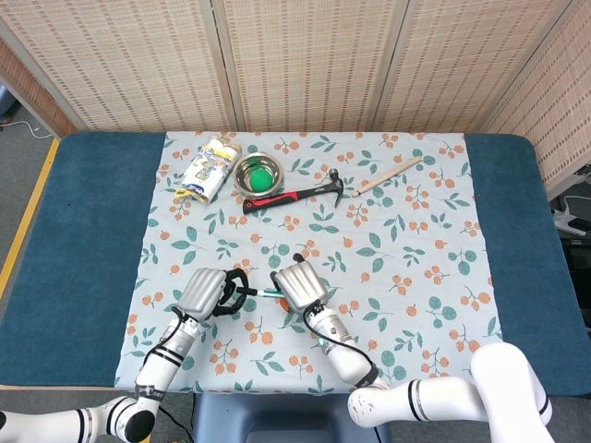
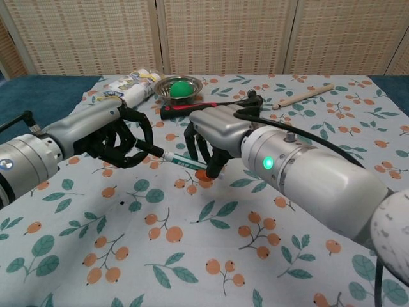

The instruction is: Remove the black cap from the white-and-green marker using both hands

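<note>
The white-and-green marker [image 2: 182,160] [image 1: 265,292] hangs just above the cloth, spanning the short gap between my two hands. My left hand [image 2: 118,137] [image 1: 207,293] grips its black cap [image 2: 151,149] end, fingers curled round it. My right hand [image 2: 214,137] [image 1: 297,286] holds the green end of the barrel from above, and its fingers hide that end. The cap still looks joined to the white barrel. Both hands hover low over the near middle of the table.
At the back of the floral tablecloth [image 1: 406,268] lie a red-handled hammer [image 1: 294,194], a steel bowl [image 1: 256,173] with a green ball, a snack packet [image 1: 205,172] and a wooden stick [image 1: 390,173]. Blue table margins flank the cloth.
</note>
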Tool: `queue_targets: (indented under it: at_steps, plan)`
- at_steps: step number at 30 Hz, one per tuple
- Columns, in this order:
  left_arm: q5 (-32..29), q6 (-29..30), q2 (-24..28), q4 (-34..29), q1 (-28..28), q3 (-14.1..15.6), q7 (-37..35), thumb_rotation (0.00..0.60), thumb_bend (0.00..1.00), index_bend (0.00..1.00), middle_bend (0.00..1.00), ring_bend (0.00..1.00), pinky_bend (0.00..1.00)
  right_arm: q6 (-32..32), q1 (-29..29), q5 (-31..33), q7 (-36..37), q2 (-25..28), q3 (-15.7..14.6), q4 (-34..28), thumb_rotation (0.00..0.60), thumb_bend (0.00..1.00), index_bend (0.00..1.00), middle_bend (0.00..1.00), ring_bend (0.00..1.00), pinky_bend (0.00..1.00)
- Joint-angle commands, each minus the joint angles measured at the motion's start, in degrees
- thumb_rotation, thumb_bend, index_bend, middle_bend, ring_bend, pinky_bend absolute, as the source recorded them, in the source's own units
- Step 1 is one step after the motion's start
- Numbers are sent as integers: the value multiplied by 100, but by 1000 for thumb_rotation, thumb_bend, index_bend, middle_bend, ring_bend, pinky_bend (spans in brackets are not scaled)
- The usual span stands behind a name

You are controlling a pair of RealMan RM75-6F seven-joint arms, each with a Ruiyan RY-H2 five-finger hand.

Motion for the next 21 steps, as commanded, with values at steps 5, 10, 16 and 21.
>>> queue_targets:
  at_steps: [5, 10, 16, 21]
  plan:
    - [252, 216, -170, 243, 48, -10, -306, 600, 757, 791, 945, 646, 787, 20, -11, 57, -54, 23, 8, -41, 600, 336, 858, 856, 596, 232]
    - [382, 374, -272, 450, 57, -58, -383, 600, 782, 791, 947, 647, 789, 32, -20, 87, -116, 104, -2, -122, 600, 339, 859, 857, 596, 232]
    - [183, 306, -223, 799, 88, -207, -569, 600, 771, 789, 943, 648, 789, 118, -101, 63, -206, 463, -61, -371, 600, 339, 859, 857, 596, 232]
    - [-10, -6, -143, 997, 114, -94, -582, 600, 713, 766, 909, 647, 788, 183, -114, 161, -428, 718, -111, -498, 600, 339, 859, 857, 596, 232]
